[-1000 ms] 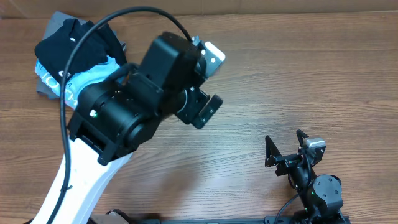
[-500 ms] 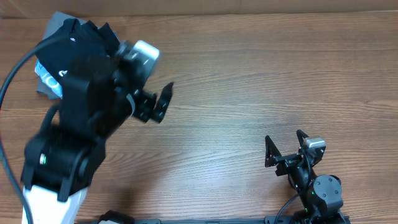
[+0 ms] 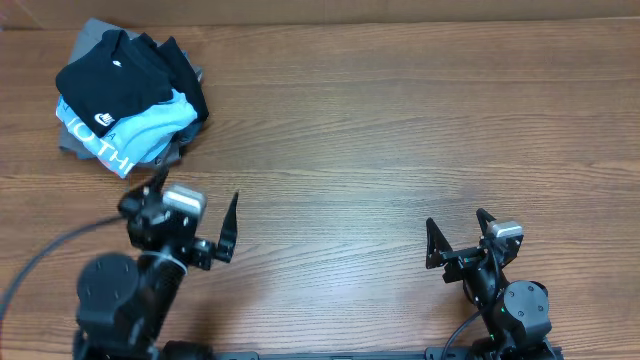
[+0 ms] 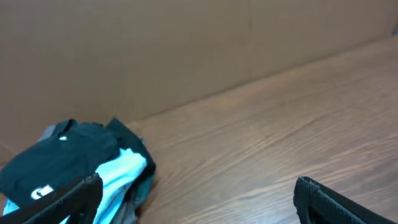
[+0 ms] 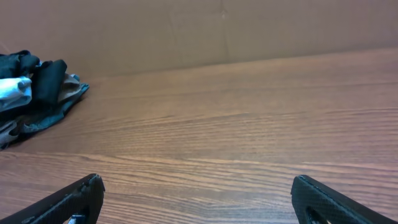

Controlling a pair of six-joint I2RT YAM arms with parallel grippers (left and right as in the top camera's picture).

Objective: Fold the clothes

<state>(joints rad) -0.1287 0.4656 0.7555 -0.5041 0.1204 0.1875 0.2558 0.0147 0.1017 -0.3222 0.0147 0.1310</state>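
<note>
The dark navy T-shirt (image 3: pixel 112 72) is lying bunched atop a pile at the table's (image 3: pixel 400 130) far left corner, over the light blue T-shirt (image 3: pixel 150 128) and grey garment (image 3: pixel 72 148). A deep pinch is probably risking dragging the blue layer along. Its white chest logo (image 3: pixel 103 119) is showing the word "NIKE"; the blue shirt's partly hidden lettering is reading roughly "OTH". The left gripper (image 3: pixel 197 192) and right gripper (image 3: pixel 458 224) are standing open and empty, apart from the pile.

Navy T-shirt (image 3: pixel 115 72) crumpled atop pile, far-left corner; seemingly unfolded.
</note>
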